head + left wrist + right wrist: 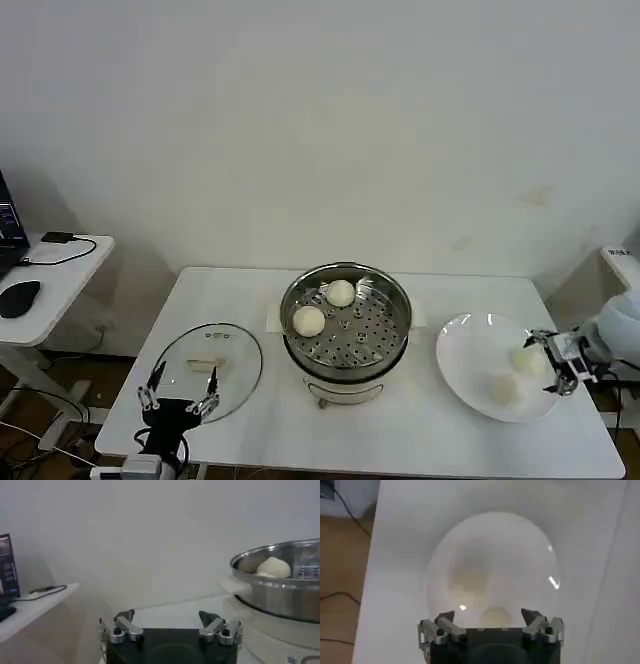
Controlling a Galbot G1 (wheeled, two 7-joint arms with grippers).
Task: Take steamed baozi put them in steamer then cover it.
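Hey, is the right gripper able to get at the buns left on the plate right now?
Probably yes. The right gripper is open above the plate's outer edge, beside the two buns, with nothing between.

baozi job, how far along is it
Done: two baozi sit in the steamer. In hand: the open right gripper is over the plate, beside its two buns. Left: both buns, then the cover, lying by the open left gripper.
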